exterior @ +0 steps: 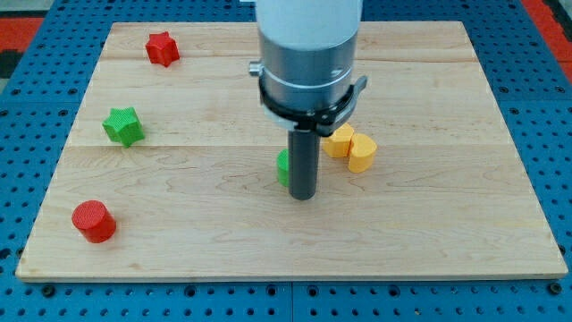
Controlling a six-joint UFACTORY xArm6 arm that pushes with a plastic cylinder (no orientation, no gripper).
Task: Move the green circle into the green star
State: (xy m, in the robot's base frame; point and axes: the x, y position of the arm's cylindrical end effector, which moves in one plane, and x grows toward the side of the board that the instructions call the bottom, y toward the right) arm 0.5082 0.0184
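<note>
One green circle (282, 167) peeks from behind the rod near the middle of the surface (429, 224), touching the rod. My tip (304, 196) sits at its front, slightly to the right, and has been pushing it toward the back, with the green star (122, 126) well apart at the view's left. There is no claw to open or close, only the rod.

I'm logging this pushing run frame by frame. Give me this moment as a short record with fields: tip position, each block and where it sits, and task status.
tip: my tip is on the board near its middle, right against the green circle's front side, slightly to the right
green circle: mostly hidden behind the rod, only its left edge shows
green star: at the view's left, well apart from the circle
red star: top left
red circle: bottom left
yellow blocks: two, touching, just right of the rod
blue block: not visible
task status: circle not yet at the star
</note>
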